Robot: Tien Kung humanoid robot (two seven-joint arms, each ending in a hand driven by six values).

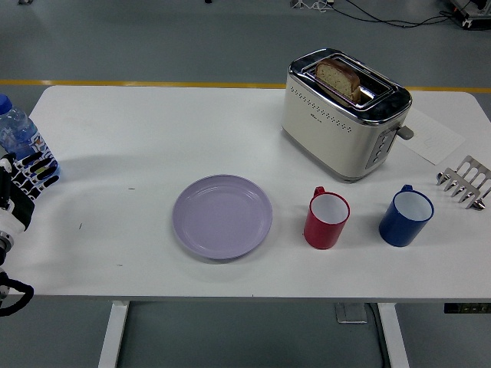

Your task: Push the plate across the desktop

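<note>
At the far left edge you have the left hand, only partly in the picture at the table's left end, with its black fingers spread and holding nothing. Just behind it stands a water bottle with a blue cap, close to the fingers; you cannot tell from this view whether they touch.

Moving right, you find the plate, pale purple and round, lying flat on the table a little left of centre and nearer the front edge than the back. Nothing is on it and nothing touches it; the left hand is well apart from it.

Just right of the plate sits a red mug, upright, with its handle turned toward the back. Behind it, toward the far edge, you see a cream and chrome toaster with a slice of bread standing up in one slot. Right of the red mug is a blue mug, also upright, apart from it.

Beside the toaster a sheet of paper lies flat, and at the right edge a metal toast rack stands near the blue mug.
</note>
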